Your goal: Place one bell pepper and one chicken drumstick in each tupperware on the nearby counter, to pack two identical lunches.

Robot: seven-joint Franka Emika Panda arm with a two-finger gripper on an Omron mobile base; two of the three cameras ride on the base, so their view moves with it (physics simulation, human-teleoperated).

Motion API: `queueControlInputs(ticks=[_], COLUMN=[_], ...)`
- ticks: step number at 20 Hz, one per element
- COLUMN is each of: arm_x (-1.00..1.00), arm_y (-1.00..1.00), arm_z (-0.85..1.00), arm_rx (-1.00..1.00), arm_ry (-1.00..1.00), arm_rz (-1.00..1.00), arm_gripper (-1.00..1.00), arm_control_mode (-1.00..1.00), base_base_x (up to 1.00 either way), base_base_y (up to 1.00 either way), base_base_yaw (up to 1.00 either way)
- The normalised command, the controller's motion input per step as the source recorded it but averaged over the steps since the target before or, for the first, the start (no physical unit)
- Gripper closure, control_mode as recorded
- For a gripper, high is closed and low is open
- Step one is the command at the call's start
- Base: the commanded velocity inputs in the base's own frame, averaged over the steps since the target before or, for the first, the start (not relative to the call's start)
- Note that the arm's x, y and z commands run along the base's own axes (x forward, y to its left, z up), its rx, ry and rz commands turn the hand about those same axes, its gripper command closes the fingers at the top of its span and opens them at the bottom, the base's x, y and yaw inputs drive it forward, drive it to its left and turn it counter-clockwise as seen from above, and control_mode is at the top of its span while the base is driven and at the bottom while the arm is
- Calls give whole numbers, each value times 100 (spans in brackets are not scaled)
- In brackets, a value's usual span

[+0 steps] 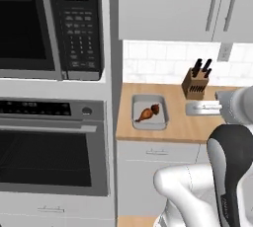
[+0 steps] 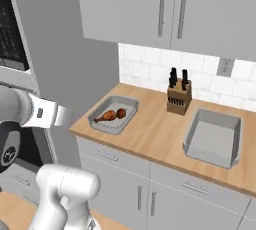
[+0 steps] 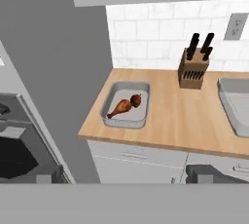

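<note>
Your left tupperware [image 3: 125,105], mid-frame on the bench [image 3: 180,116], holds a drumstick [image 3: 120,107] and what looks like a pepper [image 3: 136,100]; the right tupperware [image 2: 214,139] sits empty. Your claw [image 3: 121,174] hangs open, holding nothing. Grab from the filled tub by mistake and you undo that lunch.

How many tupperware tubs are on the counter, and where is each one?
2. One tupperware sits at the counter's left end, holding a drumstick and a pepper. The other tupperware, empty, sits right of the knife block.
</note>
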Motion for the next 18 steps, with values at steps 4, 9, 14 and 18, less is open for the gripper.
queueControlInputs(ticks=[4, 9, 14, 18], arm_x=[0, 0, 0, 0], arm_y=[0, 0, 0, 0], arm_z=[0, 0, 0, 0], arm_rx=[0, 0, 0, 0], arm_ry=[0, 0, 0, 0], arm_rz=[0, 0, 0, 0], arm_gripper=[-100, -100, -100, -100], arm_control_mode=[100, 100, 100, 100], base_base_x=[-96, -76, -37, 0], base_base_y=[52, 92, 100, 100], base_base_yaw=[4, 10, 37, 64])
